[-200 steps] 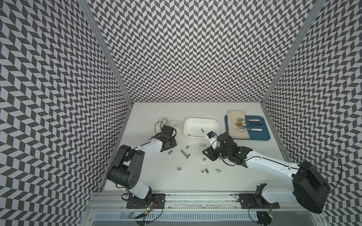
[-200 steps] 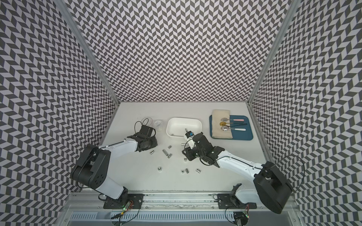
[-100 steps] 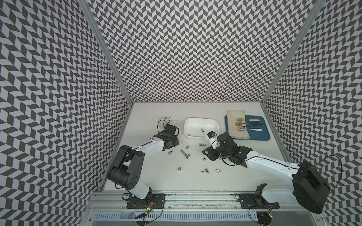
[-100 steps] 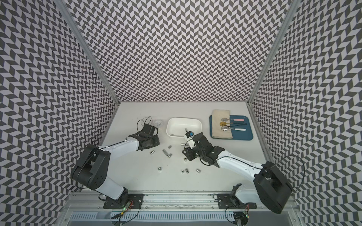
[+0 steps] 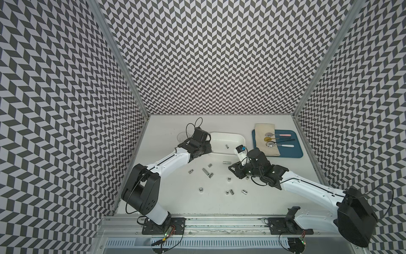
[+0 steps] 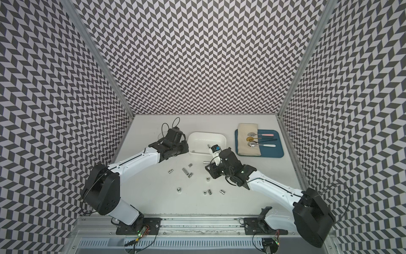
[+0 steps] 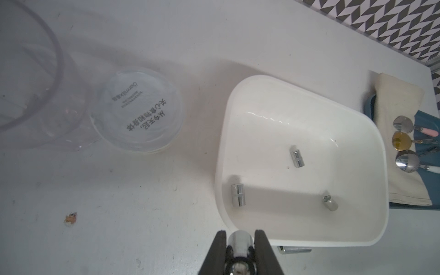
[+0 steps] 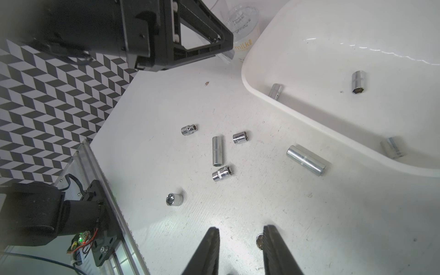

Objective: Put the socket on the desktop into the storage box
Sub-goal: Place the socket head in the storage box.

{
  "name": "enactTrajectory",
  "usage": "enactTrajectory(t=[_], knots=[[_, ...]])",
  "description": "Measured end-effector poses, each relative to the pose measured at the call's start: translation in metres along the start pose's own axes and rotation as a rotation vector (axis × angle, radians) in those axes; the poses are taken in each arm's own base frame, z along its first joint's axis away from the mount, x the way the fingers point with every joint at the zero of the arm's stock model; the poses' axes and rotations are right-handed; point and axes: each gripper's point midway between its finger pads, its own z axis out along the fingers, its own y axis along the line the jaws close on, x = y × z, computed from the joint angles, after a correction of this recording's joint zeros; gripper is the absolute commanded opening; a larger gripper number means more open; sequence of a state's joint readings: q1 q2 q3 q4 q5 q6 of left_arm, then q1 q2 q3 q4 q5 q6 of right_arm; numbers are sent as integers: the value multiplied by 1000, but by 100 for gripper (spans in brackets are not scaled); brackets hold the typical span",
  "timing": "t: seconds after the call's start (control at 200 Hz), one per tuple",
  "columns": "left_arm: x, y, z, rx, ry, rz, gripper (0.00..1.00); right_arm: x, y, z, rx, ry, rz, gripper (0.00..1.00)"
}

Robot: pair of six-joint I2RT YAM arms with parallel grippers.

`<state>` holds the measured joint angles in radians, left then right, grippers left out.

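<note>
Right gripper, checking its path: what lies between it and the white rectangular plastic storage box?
Right wrist view: a long chrome socket lies on the off-white desktop near the storage box.

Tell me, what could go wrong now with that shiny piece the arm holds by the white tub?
The left gripper pinches the socket right at the rim of the storage box; released now, it might hit the rim and bounce onto the desktop. The clear cup sits close beside that arm and could get nudged.
</note>
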<state>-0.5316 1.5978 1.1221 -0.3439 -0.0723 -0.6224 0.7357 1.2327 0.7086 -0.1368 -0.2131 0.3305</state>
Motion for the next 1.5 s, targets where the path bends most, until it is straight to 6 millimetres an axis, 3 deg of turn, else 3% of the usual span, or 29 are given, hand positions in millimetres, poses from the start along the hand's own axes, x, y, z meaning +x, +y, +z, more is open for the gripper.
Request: enactTrajectory(t=[0.235,0.481,0.851,1.042,1.357,1.497], knots=[[-16,-23,27,15,10,29,9,2,-4,-5,17,-4,19,35],[-16,-27,66,-18,59,63,9,1,-5,-9,26,-19,31,35],[-19,-32,104,-46,93,99,10,0,-8,-11,39,-26,35,35],[-7,-24,116,-72,131,110,13,0,-9,-12,44,-31,38,35],[-3,-20,120,-86,141,119,35,4,-13,-13,60,-27,43,35],[-3,-20,120,-87,140,120,36,4,-15,-13,68,-26,46,35]])
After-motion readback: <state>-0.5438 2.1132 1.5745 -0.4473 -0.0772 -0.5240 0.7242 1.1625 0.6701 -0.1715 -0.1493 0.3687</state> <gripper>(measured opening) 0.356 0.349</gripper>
